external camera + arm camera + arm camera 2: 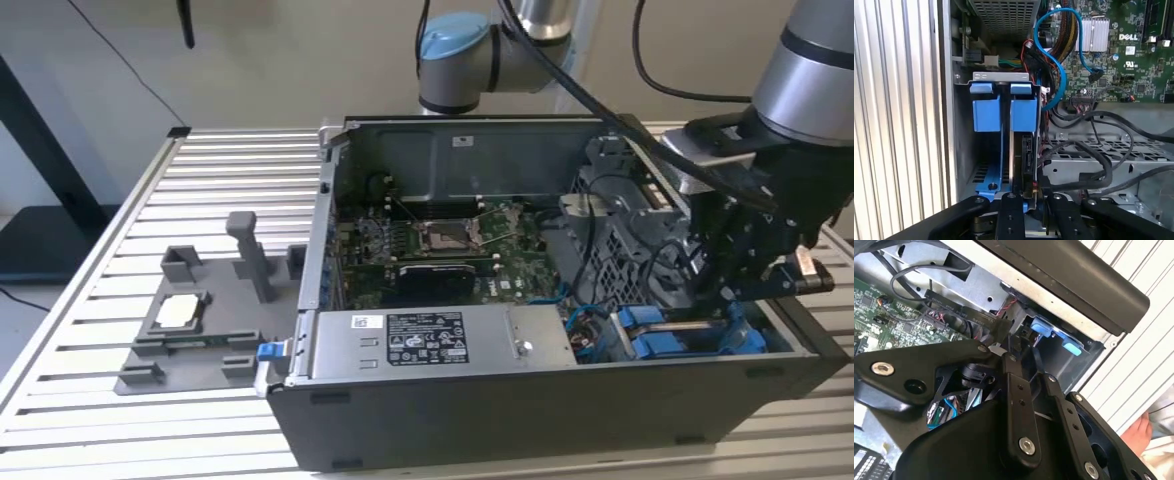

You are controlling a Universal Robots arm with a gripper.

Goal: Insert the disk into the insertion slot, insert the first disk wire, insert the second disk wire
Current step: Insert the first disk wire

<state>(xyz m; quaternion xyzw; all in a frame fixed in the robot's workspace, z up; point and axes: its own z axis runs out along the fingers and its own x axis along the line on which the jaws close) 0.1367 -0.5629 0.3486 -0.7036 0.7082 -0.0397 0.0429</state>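
Observation:
In the first wrist view the disk [1026, 156] stands edge-on in its blue carrier [1003, 189], set down into the insertion slot [985, 172] of the grey drive cage. Its dark connector edge faces the cables. My gripper [1031, 201] is at the near end of the disk, a finger link [1009, 215] on each side, part open. In the exterior view the gripper [745, 298] reaches down into the case's corner on that view's right, just above the blue carrier [742, 340]. A blue wire [1055, 75] and black wires [1094, 167] hang loose beside the cage.
The open computer case [534, 420] lies on a slatted metal table [240, 170]. Inside are the motherboard [441, 240] and a labelled power-supply box [427, 342]. A grey fixture [200, 320] sits on the exterior view's left. A hand [1139, 432] shows outside the case.

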